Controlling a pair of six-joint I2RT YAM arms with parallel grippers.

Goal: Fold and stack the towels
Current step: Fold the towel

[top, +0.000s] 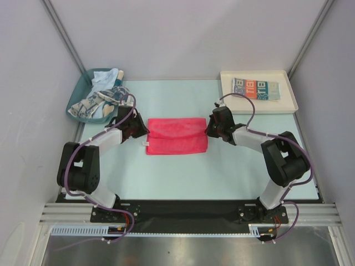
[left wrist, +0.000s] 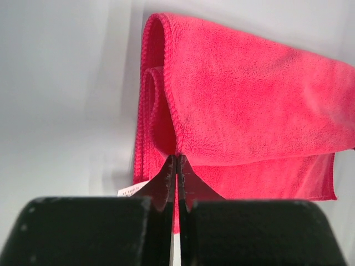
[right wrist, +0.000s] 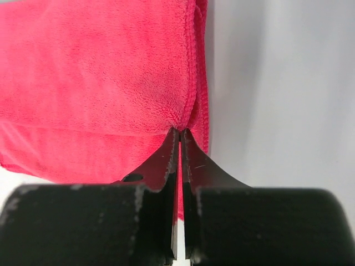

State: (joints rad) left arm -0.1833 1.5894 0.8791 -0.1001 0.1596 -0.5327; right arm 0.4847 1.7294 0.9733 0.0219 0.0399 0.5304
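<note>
The red-pink towel (top: 176,136) lies folded at the table's middle, its top layer slightly crumpled. My left gripper (top: 145,130) pinches its left edge, and in the left wrist view the gripper (left wrist: 177,158) is shut on a fold of the towel (left wrist: 249,105). My right gripper (top: 209,130) holds the right edge. In the right wrist view that gripper (right wrist: 179,132) is shut on the upper layer of the towel (right wrist: 94,83). A lettered teal, white and orange towel (top: 255,87) lies folded in the tray. A blue-and-white patterned towel (top: 102,101) and a pale blue towel (top: 108,77) sit crumpled in the bin.
The teal bin (top: 79,92) stands at the back left, close behind the left arm. The white tray (top: 260,106) sits at the back right. Grey walls enclose the table on three sides. A white label (left wrist: 133,190) sticks out of the red towel's left edge.
</note>
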